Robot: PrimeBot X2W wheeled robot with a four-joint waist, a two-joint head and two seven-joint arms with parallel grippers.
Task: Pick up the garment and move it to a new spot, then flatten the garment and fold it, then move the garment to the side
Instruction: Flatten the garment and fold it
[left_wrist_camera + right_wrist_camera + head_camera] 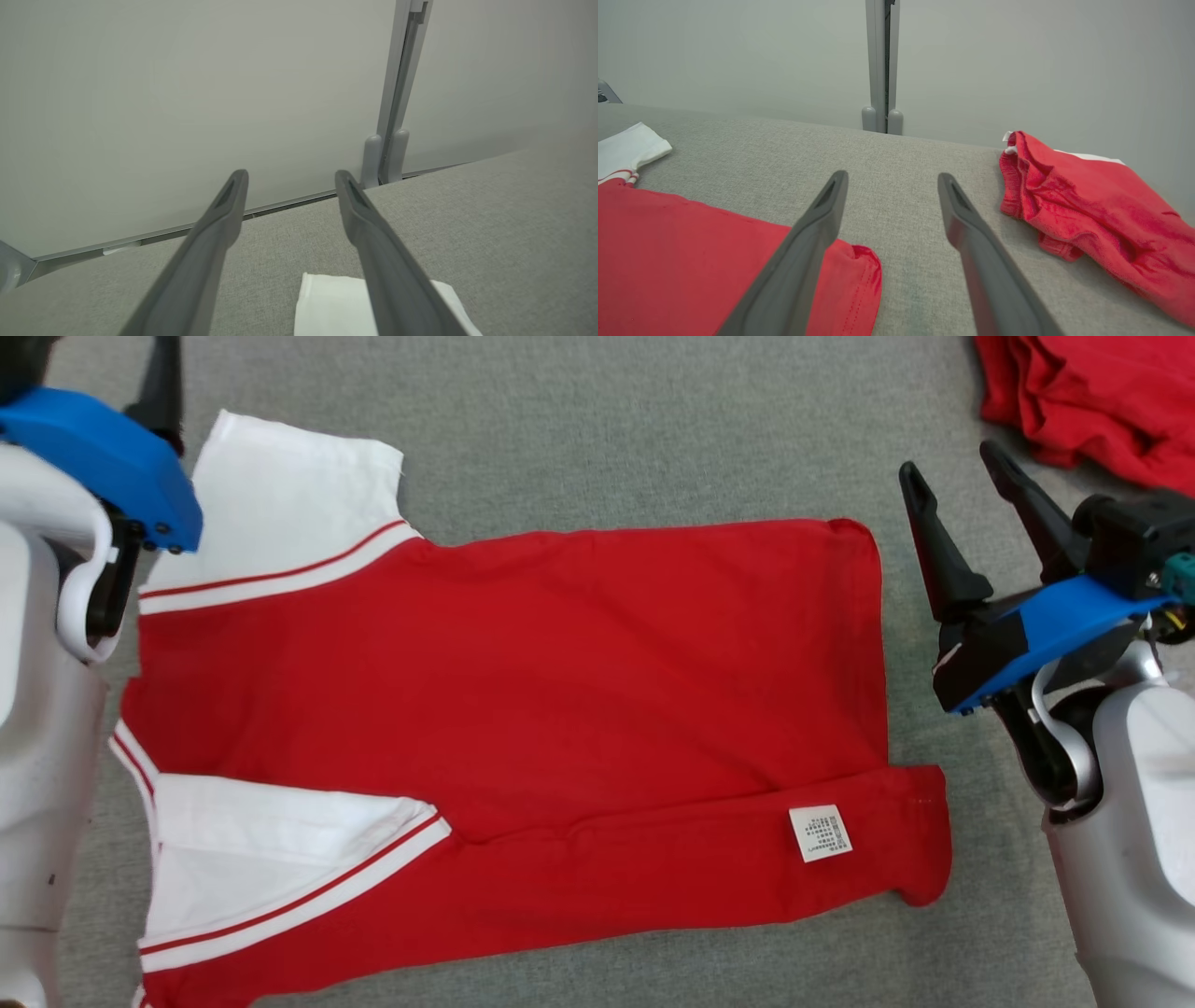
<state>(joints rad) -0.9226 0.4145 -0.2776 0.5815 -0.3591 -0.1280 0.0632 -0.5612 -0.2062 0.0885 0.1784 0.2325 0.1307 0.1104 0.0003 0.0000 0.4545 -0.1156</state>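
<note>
The red garment [523, 653] lies spread flat on the grey cloth surface [607, 429], collar end toward the robot's left and hem toward its right. Its nearest long edge is folded over onto the body, showing a white care label [821, 833] close to the hem. The near white sleeve [271, 859], trimmed with red stripes, lies at the lower left. The far white sleeve [289, 504] sticks out beyond the body. The right gripper [950, 462] hangs just past the hem over bare surface, jaws wide apart and holding nothing. The left gripper [290, 176] is over the far sleeve's end, jaws likewise spread and empty. Farther right lies a crumpled second red garment [1102, 401]. Behind stand a pale wall [187, 93] and a grey post [881, 65].
</note>
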